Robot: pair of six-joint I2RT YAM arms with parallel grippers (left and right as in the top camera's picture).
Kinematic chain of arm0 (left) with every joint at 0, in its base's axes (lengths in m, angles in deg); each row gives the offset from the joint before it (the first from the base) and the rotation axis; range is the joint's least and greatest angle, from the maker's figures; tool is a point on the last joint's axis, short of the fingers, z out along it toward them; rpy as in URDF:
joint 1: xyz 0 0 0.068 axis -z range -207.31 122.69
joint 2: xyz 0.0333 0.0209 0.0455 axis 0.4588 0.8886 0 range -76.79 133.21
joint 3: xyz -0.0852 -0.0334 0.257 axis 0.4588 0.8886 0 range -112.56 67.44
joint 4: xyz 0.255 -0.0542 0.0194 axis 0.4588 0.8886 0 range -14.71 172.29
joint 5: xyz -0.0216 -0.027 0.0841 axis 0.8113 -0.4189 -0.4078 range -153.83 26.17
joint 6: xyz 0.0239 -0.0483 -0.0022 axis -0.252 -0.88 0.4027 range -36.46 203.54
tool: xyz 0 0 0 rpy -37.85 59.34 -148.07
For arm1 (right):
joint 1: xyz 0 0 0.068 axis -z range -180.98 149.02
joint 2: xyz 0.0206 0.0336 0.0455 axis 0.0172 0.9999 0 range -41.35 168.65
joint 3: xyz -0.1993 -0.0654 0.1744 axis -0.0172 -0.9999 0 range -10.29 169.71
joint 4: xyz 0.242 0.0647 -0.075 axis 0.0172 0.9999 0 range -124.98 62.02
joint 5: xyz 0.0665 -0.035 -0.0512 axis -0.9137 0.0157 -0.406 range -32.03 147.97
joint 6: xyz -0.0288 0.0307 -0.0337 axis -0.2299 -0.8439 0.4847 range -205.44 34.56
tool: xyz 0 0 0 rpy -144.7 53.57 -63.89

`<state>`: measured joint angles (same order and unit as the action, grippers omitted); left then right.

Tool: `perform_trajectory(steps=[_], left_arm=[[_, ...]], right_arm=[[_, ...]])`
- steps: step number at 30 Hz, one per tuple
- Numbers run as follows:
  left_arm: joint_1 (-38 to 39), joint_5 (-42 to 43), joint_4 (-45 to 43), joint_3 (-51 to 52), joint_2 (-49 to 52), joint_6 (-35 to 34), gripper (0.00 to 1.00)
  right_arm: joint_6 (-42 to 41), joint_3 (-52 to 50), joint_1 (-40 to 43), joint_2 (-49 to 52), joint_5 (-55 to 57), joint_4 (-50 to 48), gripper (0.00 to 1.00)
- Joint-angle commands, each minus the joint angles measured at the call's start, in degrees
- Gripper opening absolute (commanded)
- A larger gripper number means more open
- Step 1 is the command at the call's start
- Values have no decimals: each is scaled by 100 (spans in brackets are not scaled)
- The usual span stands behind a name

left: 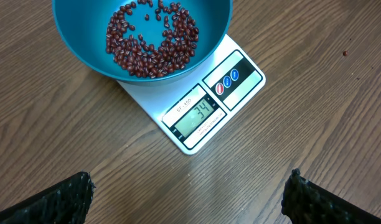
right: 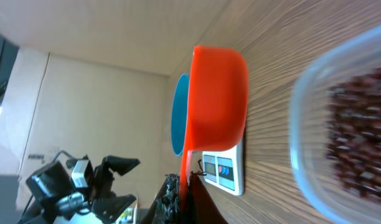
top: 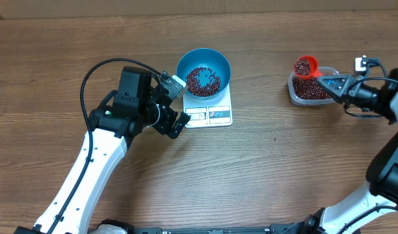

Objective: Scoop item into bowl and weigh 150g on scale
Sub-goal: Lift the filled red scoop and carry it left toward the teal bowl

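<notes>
Orange scoop (right: pixel 218 99) of beans (top: pixel 305 67) is gripped level by the clamped right hand (top: pixel 326 78) over the tub (top: pixel 294 91), presumably against spills; left hand (top: pixel 177 104) is held wide beside the scale (top: pixel 218 116).

The scale (left: pixel 206 102) reads 34 and bears the label SF-400 on its front

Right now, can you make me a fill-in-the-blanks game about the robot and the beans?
The bowl on the scale is coloured ____.
The scale's display shows the number ____.
The left gripper has its jaws wide ____.
The right gripper grips the scoop by its ____.
Missing words: blue, 34, open, handle.
</notes>
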<state>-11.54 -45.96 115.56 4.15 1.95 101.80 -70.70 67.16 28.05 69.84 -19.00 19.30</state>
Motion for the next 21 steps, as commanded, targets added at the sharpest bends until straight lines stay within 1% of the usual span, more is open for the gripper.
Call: perform_trajectory(steps=[1, 4, 7, 12, 18, 21], left_arm=[[39, 103, -4, 9, -85, 127, 100], [39, 103, -4, 9, -85, 127, 100], [39, 103, -4, 9, -85, 127, 100], [39, 103, -4, 9, -85, 127, 100], [39, 103, -4, 9, -85, 127, 100], [39, 103, -4, 9, -85, 127, 100]], right_arm=[[0, -13, -345, 11, -363, -98, 4], [-4, -7, -664, 11, -581, -267, 4], [-310, -7, -964, 11, -627, -586, 4], [-1130, -7, -1471, 11, -623, -1480, 4], [-2376, -7, -2096, 11, -267, -2870, 4], [-2863, -7, -2396, 11, -144, -3600, 4]])
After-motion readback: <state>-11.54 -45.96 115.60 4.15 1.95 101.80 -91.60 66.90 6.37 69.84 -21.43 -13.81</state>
